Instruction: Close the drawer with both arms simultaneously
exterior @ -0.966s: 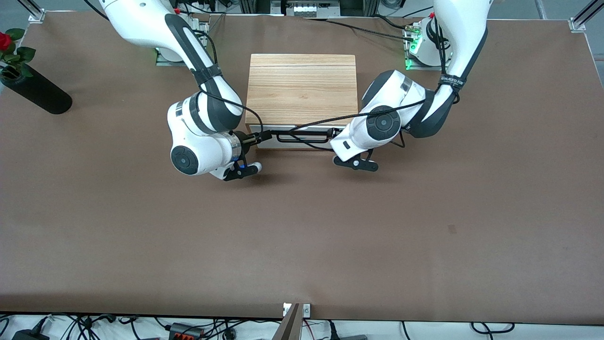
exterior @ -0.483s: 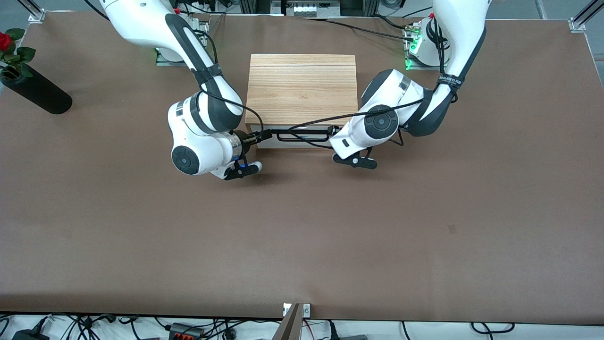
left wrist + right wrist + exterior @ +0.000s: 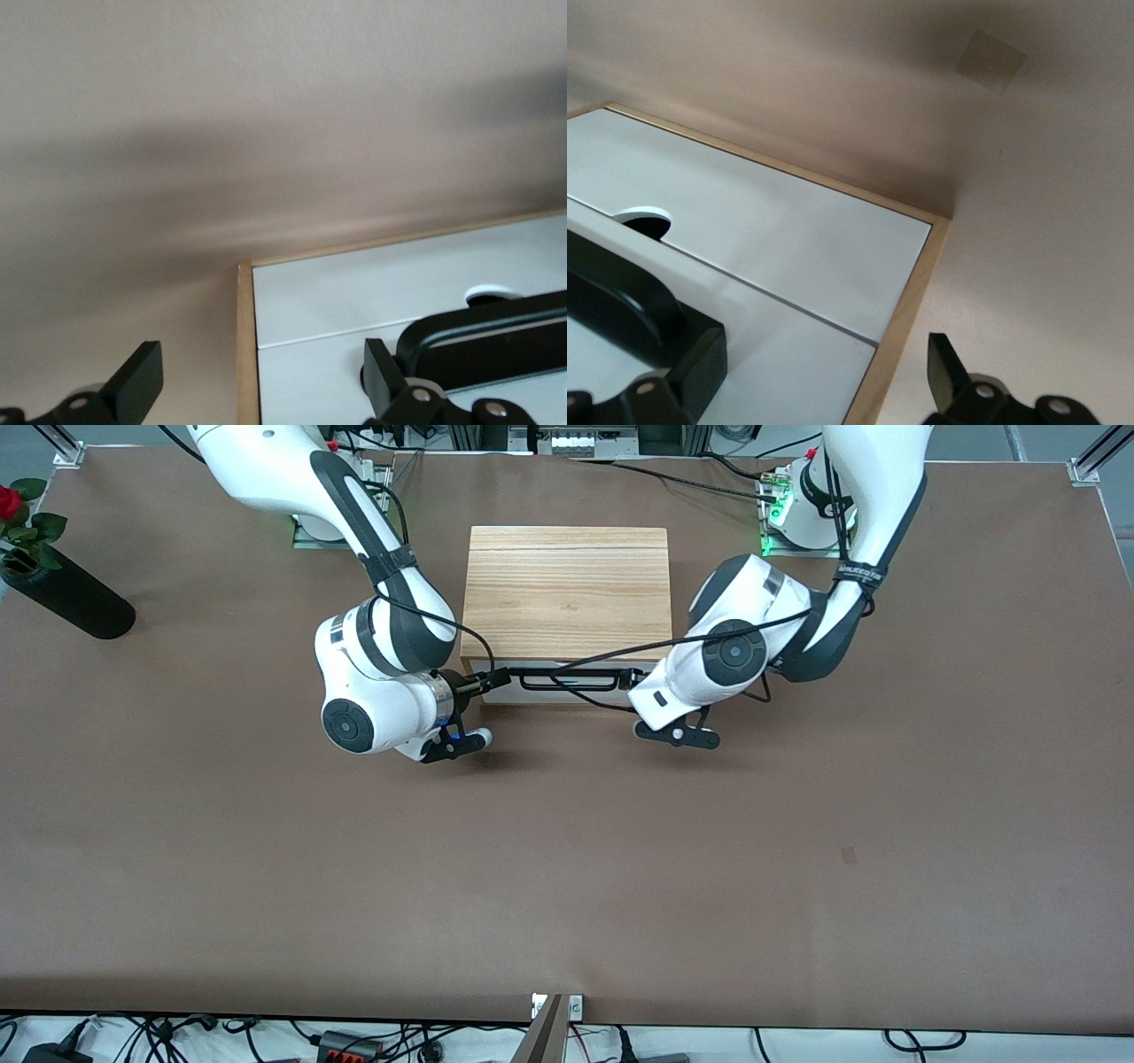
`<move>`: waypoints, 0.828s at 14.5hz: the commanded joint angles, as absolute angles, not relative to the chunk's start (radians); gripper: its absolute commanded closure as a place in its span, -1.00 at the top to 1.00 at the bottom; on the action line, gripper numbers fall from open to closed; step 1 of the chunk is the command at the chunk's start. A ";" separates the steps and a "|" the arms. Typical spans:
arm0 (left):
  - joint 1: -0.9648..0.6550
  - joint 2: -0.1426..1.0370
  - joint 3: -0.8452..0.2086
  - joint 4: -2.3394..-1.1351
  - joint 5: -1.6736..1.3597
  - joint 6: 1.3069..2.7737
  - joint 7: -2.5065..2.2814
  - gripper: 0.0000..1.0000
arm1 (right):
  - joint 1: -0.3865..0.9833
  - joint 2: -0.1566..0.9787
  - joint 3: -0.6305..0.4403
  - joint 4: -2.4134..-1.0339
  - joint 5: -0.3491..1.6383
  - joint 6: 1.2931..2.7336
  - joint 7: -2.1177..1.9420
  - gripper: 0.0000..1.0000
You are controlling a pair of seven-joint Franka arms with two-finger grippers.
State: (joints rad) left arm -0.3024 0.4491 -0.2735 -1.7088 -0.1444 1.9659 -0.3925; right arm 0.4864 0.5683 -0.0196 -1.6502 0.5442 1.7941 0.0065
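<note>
The drawer's white front panel (image 3: 567, 693) with its long black bar handle (image 3: 567, 681) faces the front camera under the oak cabinet (image 3: 567, 589). My right gripper (image 3: 494, 681) is open at the handle's end toward the right arm. In the right wrist view its fingertips (image 3: 700, 361) straddle the cabinet's oak side edge (image 3: 908, 310), with the handle (image 3: 620, 301) beside one finger. My left gripper (image 3: 632, 677) is open at the handle's other end. In the left wrist view its fingertips (image 3: 133, 382) straddle the oak edge (image 3: 245, 354), beside the handle (image 3: 483, 341).
A black cylindrical vase (image 3: 66, 598) with a red rose (image 3: 9, 503) lies near the table edge at the right arm's end. Brown table (image 3: 567, 868) stretches wide between the drawer and the front camera. Cables run along the table's top edge.
The left arm's wrist and elbow have shifted a little toward the left arm's end of the table. The right arm has not moved. The drawer front looks the same.
</note>
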 commanded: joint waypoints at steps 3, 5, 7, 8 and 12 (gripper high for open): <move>-0.279 0.476 -0.270 -1.648 -0.166 1.956 -0.396 1.00 | 0.479 0.529 -0.069 -1.617 0.512 1.773 -0.009 1.00; -0.272 0.471 -0.262 -1.644 -0.155 1.956 -0.396 1.00 | 0.483 0.506 -0.081 -1.573 0.380 1.779 -0.009 1.00; -0.241 0.465 -0.253 -1.609 -0.150 1.951 -0.393 1.00 | 0.483 0.489 -0.080 -1.504 0.211 1.776 0.006 1.00; -0.207 0.459 -0.252 -1.602 -0.131 1.951 -0.387 1.00 | 0.482 0.483 -0.084 -1.482 0.171 1.773 0.003 1.00; -0.115 0.394 -0.255 -1.577 -0.100 1.905 -0.377 1.00 | 0.480 0.401 -0.120 -1.460 0.025 1.773 0.002 1.00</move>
